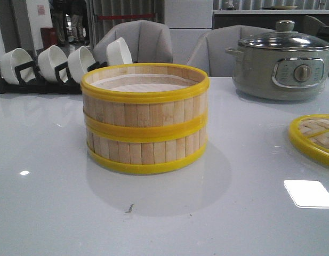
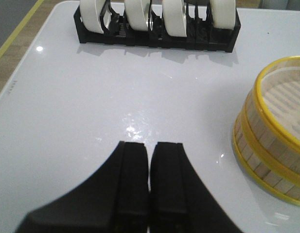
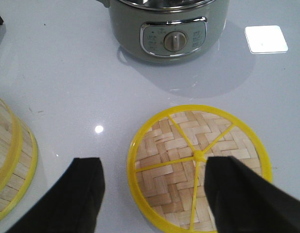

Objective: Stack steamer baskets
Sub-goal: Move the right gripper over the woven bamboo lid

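The two steamer baskets [image 1: 145, 118] stand one on top of the other in the middle of the white table, yellow rims aligned, white liner showing in the upper one. The stack also shows in the left wrist view [image 2: 273, 131] and at the edge of the right wrist view [image 3: 11, 165]. My left gripper [image 2: 150, 145] is shut and empty, above bare table beside the stack. My right gripper [image 3: 152, 170] is open and empty, above the near edge of the flat woven lid [image 3: 198, 165]. Neither gripper shows in the front view.
A grey electric pot [image 1: 281, 64] with a glass lid stands at the back right. A black rack with white bowls [image 1: 57, 66] stands at the back left. The woven lid [image 1: 316, 136] lies at the right edge.
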`<state>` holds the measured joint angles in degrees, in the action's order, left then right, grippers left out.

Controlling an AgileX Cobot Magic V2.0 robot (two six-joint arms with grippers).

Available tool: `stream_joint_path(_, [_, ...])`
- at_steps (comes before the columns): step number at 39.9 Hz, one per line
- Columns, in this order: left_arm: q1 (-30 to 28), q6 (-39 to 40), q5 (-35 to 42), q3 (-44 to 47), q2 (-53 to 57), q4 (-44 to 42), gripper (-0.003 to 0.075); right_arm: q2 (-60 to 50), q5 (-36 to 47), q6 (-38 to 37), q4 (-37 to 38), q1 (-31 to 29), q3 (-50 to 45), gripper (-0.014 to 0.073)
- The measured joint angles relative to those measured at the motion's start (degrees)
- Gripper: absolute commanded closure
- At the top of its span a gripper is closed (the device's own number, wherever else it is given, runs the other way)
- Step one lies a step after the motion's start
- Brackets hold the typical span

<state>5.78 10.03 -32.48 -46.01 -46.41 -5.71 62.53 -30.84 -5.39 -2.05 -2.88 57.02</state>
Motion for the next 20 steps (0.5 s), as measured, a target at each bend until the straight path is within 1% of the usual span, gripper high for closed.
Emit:
stream_joint_path(4, [0.0, 0.0, 2.9, 6.3, 3.6, 0.3, 0.0633, 0.0, 0.0, 0.0, 0.0, 0.0, 0.0, 0.0046])
stream_joint_path(9, [0.0, 0.1, 5.3, 11.7, 6.4, 0.3, 0.0633, 0.2, 0.0, 0.0, 0.0, 0.0, 0.0, 0.0046])
stream_joint_path(15, [0.0, 0.2, 6.6, 15.2, 7.4, 0.3, 0.0633, 1.3, -0.3, 0.0, 0.0, 0.0, 0.0, 0.0046])
stream_joint_path(20, [0.0, 0.2, 6.7, 16.1, 7.4, 0.3, 0.0636, 2.5, -0.8, 0.0, 0.0, 0.0, 0.0, 0.0046])
